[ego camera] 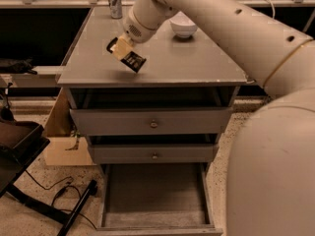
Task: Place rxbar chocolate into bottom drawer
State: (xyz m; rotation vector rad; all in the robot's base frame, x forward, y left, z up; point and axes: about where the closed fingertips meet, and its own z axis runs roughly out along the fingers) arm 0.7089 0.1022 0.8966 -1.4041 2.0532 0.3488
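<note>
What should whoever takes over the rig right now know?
The claw is shut on the rxbar chocolate, holding it tilted over the front left of the tabletop.
The bottom drawer is pulled open, below and in front.
Done: bar grasped.
Left: bring it down to the bottom drawer and release it there.

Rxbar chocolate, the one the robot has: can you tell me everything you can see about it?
The rxbar chocolate is a small, flat, black wrapped bar with rows of pale print. It hangs tilted, its upper-left end pinched in the gripper, its other end pointing down to the right. It is over the front left of the grey table top; whether it touches the top I cannot tell. It is not yet in the open bottom drawer below.
</note>
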